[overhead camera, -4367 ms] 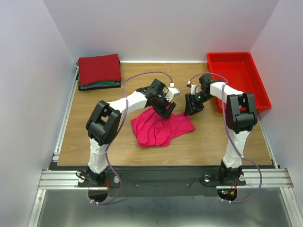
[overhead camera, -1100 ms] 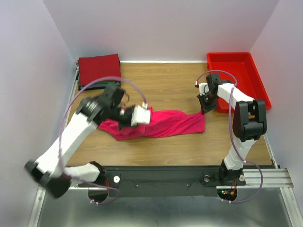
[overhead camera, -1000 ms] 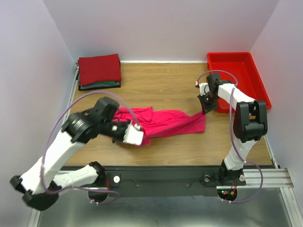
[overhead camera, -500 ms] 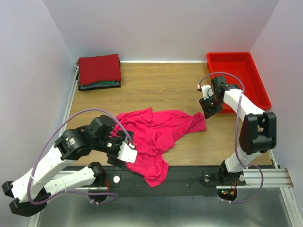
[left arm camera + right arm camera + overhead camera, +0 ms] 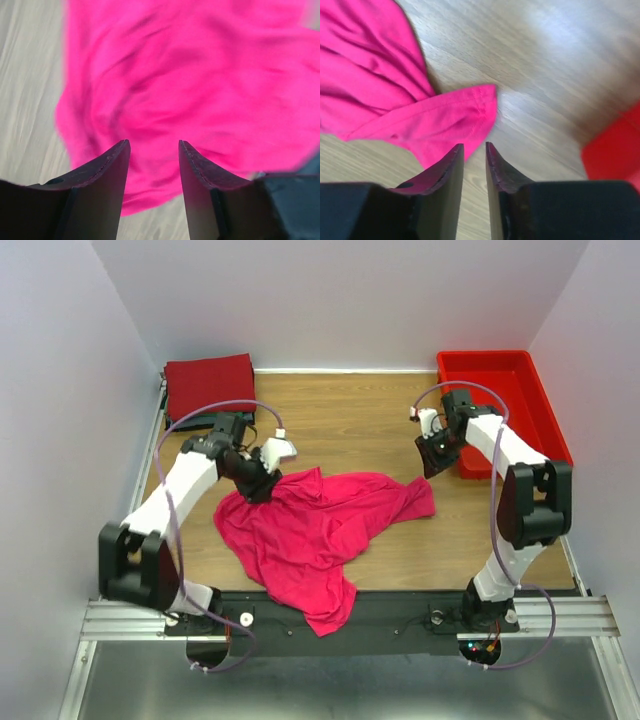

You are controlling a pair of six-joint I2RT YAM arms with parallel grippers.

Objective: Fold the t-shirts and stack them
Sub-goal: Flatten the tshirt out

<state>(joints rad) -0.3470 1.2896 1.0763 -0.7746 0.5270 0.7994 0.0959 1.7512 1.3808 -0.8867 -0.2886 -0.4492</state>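
One bright pink t-shirt (image 5: pixel 300 530) lies rumpled and unfolded across the middle of the tabletop (image 5: pixel 350 420), one end drooping over the near edge. The left tool (image 5: pixel 152 145) hovers over its back-left edge, jaws parted, gripping nothing. The right tool (image 5: pixel 474 146), jaws narrowly apart and empty, hangs above the shirt's right corner. A folded dark red t-shirt (image 5: pixel 210 385) sits in the back-left corner.

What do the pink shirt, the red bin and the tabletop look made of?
The pink shirt: soft matte knit fabric, probably cotton; it lies in loose wrinkles, hem stitched. The red bin: rigid moulded plastic, by its smooth, even walls. The tabletop: wood-grain surface, perhaps laminate; smooth, faint sheen.
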